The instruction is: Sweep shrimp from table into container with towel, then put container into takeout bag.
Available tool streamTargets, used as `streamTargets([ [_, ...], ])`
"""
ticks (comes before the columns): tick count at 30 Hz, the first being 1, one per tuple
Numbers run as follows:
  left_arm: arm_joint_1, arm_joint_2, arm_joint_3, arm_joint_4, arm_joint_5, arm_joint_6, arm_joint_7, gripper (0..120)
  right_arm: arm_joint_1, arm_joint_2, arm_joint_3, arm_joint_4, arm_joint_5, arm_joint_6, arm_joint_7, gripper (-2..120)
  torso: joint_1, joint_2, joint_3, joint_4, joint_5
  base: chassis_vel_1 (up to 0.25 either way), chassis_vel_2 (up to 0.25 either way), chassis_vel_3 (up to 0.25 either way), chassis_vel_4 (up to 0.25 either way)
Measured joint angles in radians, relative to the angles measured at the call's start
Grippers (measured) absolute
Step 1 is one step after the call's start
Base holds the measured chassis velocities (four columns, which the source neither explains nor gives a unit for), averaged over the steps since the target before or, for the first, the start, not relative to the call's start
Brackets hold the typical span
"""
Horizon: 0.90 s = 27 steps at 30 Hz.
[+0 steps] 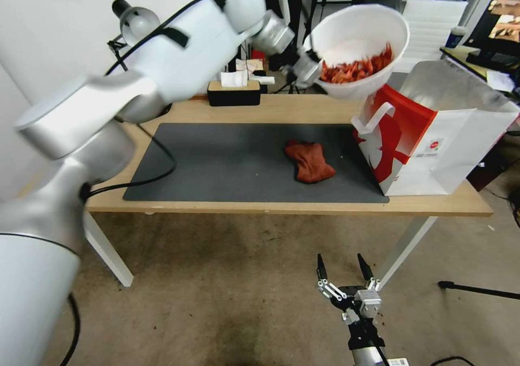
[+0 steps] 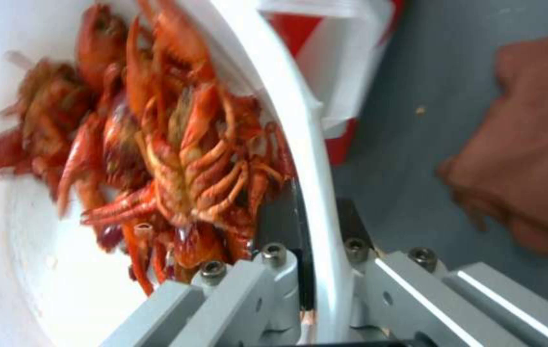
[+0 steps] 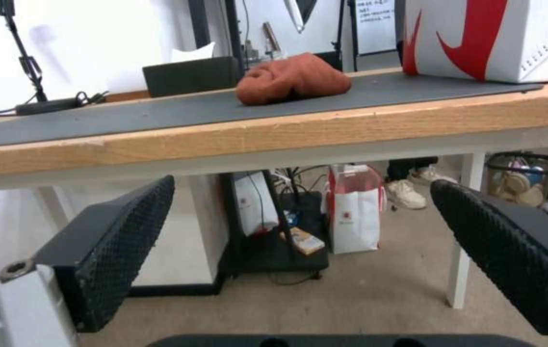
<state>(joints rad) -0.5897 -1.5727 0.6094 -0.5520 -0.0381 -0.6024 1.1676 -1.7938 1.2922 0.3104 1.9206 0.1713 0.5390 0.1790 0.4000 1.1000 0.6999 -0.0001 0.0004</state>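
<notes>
— Shrimp are lying inside the container, which the left gripper is pinching by the rim, tilted, above the takeout bag.
— Is something risky?
— I think the tilt could be spilling them. The towel is resting on the table; the right gripper is hanging low, jaws wide.

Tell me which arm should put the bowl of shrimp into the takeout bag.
Left. Its gripper already holds the container of shrimp above the takeout bag; the right gripper hangs open in front of the table.
</notes>
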Motion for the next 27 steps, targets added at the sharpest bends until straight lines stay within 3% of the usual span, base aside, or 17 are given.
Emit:
streamTargets([
  [3, -0.022, -0.037, 0.000, 0.043, -0.018, 0.021, -0.021, 0, -0.002, -0.002, 0.000, 0.002, -0.001, 0.002, -0.001, 100, 0.000, 0.000, 0.000, 0.0000, -0.0001, 0.000, 0.000, 0.000, 0.000],
  [7, -0.026, -0.046, 0.051, -0.001, -0.116, 0.070, -0.049, 0, -0.002, -0.002, -0.002, 0.001, -0.003, 0.003, -0.002, 100, 0.000, 0.000, 0.000, 0.0004, -0.0004, 0.000, 0.000, 0.000, 0.000],
  [10, -0.034, -0.046, 0.132, -0.061, -0.239, 0.108, -0.113, 0, -0.005, -0.002, -0.003, 0.001, -0.006, 0.003, -0.003, 100, 0.000, 0.000, 0.000, -0.0001, -0.0003, 0.000, 0.000, 0.000, 0.000],
  [14, -0.038, -0.044, 0.188, -0.107, -0.302, 0.133, -0.172, 0, -0.007, -0.001, -0.003, 0.000, -0.007, 0.006, -0.003, 100, 0.000, 0.000, 0.000, -0.0001, -0.0003, 0.000, 0.000, 0.000, 0.000],
  [21, -0.051, -0.040, 0.335, -0.218, -0.437, 0.197, -0.354, 0, -0.017, 0.003, -0.003, -0.005, -0.012, 0.016, -0.009, 100, 0.000, 0.000, 0.000, -0.0001, -0.0002, 0.000, 0.000, 0.000, 0.000],
  [27, -0.027, -0.038, 0.406, -0.263, -0.511, 0.241, -0.411, 0, -0.018, 0.007, -0.004, -0.018, -0.015, 0.022, -0.012, 100, 0.000, 0.000, 0.000, 0.0001, -0.0002, 0.000, 0.000, 0.000, 0.000],
])
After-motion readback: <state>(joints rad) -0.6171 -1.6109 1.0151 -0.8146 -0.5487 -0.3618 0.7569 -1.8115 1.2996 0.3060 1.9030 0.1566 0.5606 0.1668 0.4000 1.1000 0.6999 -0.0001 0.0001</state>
